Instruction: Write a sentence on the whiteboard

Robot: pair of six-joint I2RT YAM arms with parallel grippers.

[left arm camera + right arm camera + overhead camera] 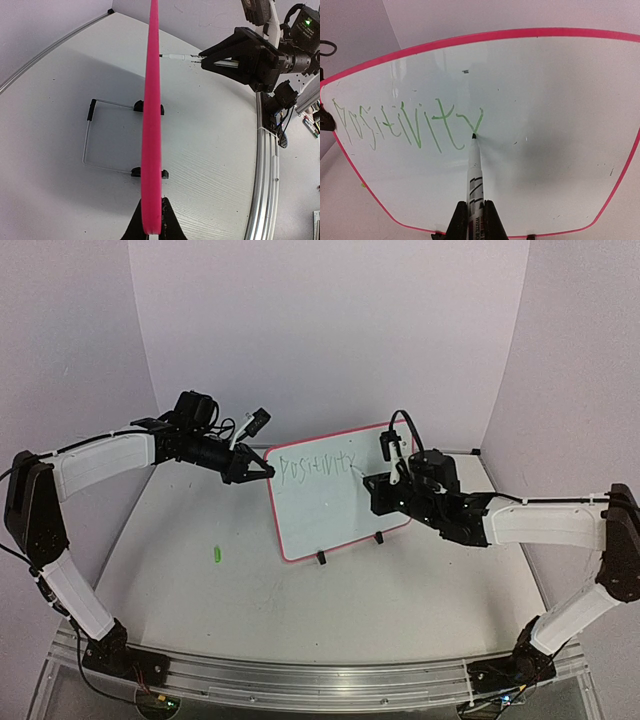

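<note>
The small rectangular whiteboard with a red-pink rim (335,515) stands tilted mid-desk on the white desk (200,610). The left gripper (268,472) is clamped on its left edge. The right gripper (475,204) pinches a white marker pen (475,175) — tip touching the last letter of the green handwritten lettering (405,125), roughly "POSITIVITY". A small green bit (214,553) — perhaps a cap — lies to the left.

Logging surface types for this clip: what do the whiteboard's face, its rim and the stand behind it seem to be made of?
The whiteboard face: smooth white coated sheet with a slight sheen, possibly melamine; green ink sits on it cleanly. Its rim: pink-red plastic by its look, evenly coloured. The stand: thin grey metal wire with black ends, probably plastic.
</note>
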